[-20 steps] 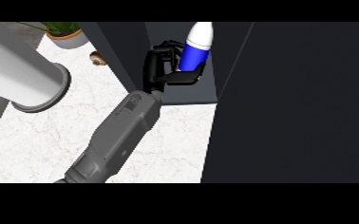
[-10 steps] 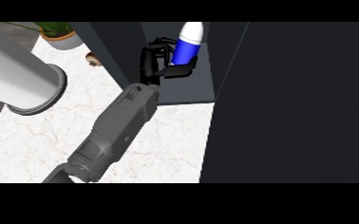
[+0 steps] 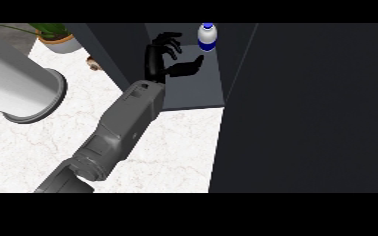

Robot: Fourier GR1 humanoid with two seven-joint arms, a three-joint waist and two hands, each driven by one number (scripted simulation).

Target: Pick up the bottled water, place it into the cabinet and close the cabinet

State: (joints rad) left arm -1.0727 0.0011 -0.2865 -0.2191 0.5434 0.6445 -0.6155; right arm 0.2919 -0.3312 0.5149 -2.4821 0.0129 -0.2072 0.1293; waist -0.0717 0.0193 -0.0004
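The bottled water [image 3: 208, 37], white with a blue label, stands upright at the back of the dark cabinet's floor [image 3: 198, 94]. My left hand [image 3: 156, 62] is inside the cabinet, just left of the bottle and apart from it. Its fingers are spread open and the thumb points toward the bottle, with nothing held. The grey forearm runs down to the lower left. My right hand does not show.
The cabinet's open dark door [image 3: 310, 105] fills the right side. A large pale grey cylinder [image 3: 26, 90] stands on the marble counter at the left. A potted plant [image 3: 55, 37] and a small brown object [image 3: 94, 64] sit behind it.
My left hand was curled round the tilted bottle inside the cabinet. It has since opened and drawn off to the left, leaving the bottle standing upright.
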